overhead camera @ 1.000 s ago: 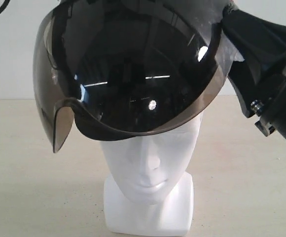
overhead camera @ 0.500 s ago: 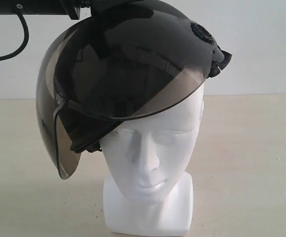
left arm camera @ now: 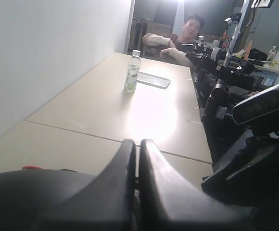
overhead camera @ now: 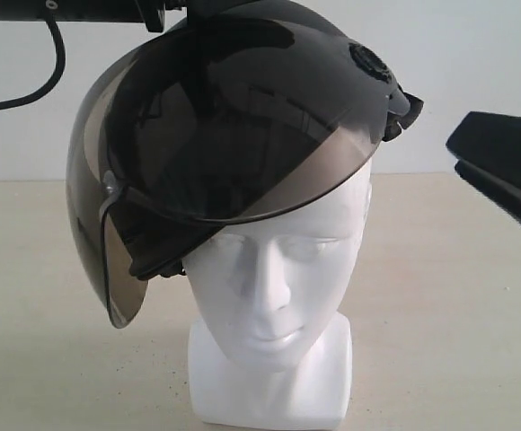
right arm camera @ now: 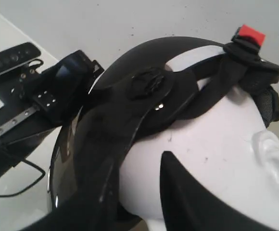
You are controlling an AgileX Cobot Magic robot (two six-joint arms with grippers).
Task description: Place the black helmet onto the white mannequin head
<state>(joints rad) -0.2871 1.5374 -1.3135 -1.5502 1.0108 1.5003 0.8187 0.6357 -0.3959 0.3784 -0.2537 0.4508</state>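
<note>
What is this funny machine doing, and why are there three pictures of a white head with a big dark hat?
It is a robot with two arms. One picture comes from a camera watching the table; two come from cameras on the wrists. On the table stands a white mannequin head, with a black helmet sitting crooked on it. The left end effector, a pinching hand, is shut at the helmet's top; whether it grips, I cannot tell. The right end effector is open, off to the side, holding nothing.
</note>
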